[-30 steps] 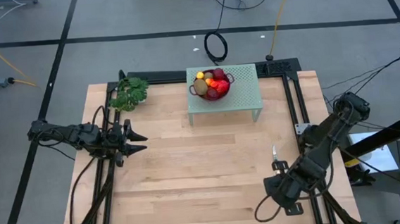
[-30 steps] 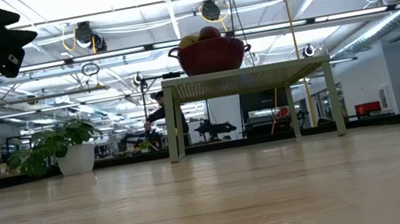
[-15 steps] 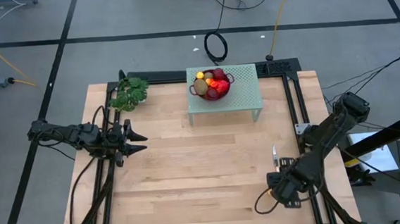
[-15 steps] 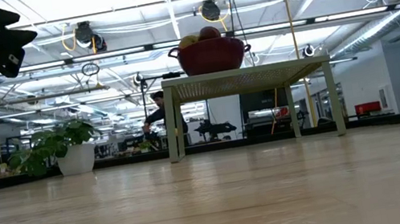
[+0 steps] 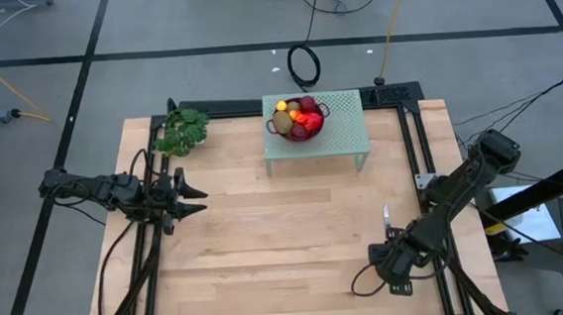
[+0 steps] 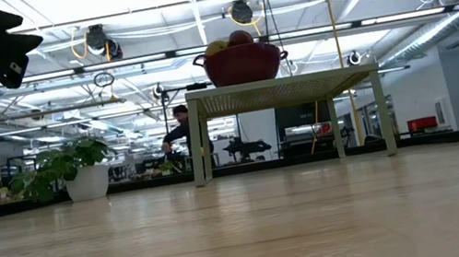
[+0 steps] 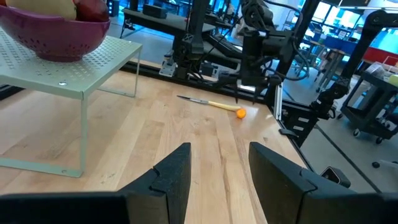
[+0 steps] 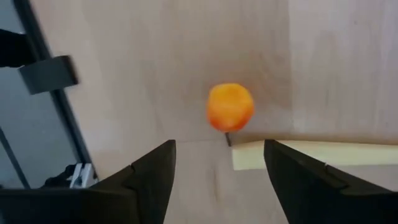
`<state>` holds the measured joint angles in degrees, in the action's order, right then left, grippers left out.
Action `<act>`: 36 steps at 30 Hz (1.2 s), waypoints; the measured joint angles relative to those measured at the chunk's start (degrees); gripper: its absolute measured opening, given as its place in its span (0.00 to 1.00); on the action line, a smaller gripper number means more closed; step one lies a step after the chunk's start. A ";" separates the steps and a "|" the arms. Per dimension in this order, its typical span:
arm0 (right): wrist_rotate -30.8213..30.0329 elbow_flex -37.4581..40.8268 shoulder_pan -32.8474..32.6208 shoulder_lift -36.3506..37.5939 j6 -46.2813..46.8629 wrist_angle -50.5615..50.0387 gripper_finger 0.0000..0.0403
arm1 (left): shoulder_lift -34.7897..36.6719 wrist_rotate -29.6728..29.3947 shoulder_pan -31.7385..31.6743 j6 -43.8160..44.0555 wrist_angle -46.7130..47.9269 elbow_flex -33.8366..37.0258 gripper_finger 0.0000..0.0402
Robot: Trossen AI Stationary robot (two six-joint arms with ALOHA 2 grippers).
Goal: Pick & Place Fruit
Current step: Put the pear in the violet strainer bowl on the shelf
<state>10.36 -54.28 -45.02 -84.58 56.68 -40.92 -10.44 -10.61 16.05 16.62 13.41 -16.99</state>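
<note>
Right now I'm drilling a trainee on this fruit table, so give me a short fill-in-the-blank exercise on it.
1. The dark red bowl of fruit stands on a pale green ____.
2. The small orange fruit lies at the end of the yellow-handled ____.
3. The potted plant stands nearer the ____ gripper.
4. The right gripper's fingers are ____.
Missing: rack; knife; left; open

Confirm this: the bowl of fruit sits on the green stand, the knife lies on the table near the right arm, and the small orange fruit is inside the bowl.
Not quite. The small orange fruit lies on the table at the end of the knife, not in the bowl; the left wrist view shows it. The bowl does sit on the green stand, and the knife lies near the right arm.
</note>
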 joint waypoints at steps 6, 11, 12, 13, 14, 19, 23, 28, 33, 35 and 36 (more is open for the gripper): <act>0.16 2.49 1.31 0.00 0.31 3.72 0.57 | 0.02 0.00 0.00 0.00 0.02 0.00 0.40; 0.16 5.11 1.88 0.00 -0.19 10.48 0.58 | 0.00 0.00 0.00 0.02 0.02 0.00 0.40; 0.16 5.47 1.88 0.00 -0.19 11.07 0.57 | 0.00 0.00 -0.01 0.02 0.02 0.00 0.40; 0.18 5.78 1.88 0.00 -0.22 11.23 0.57 | 0.02 0.00 0.00 0.02 0.02 0.00 0.40; 0.16 6.08 1.88 0.00 -0.24 11.16 0.57 | 0.00 0.00 0.00 0.02 0.03 0.00 0.40; 0.16 7.12 1.88 0.00 -0.35 11.15 0.54 | 0.00 0.00 -0.02 0.02 0.02 0.00 0.40; -0.59 7.58 1.88 0.00 -0.37 12.60 0.53 | 0.00 0.00 0.00 0.04 0.02 0.00 0.40; -3.02 7.63 1.86 0.00 -1.31 13.05 0.51 | 0.00 0.00 0.00 0.04 0.02 0.00 0.40; -3.00 7.63 1.86 0.00 -2.66 12.82 0.48 | 0.00 0.00 0.00 0.04 0.02 0.00 0.40; -2.86 7.63 1.84 0.00 -3.33 12.80 0.46 | 0.00 0.00 -0.02 0.04 0.02 0.00 0.40; -2.81 7.63 1.84 0.00 -3.41 12.80 0.46 | 0.00 0.00 0.00 0.04 0.02 0.00 0.40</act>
<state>7.55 -46.65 -43.18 -84.58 53.27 -28.12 -10.44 -10.61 16.05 16.67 13.43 -16.99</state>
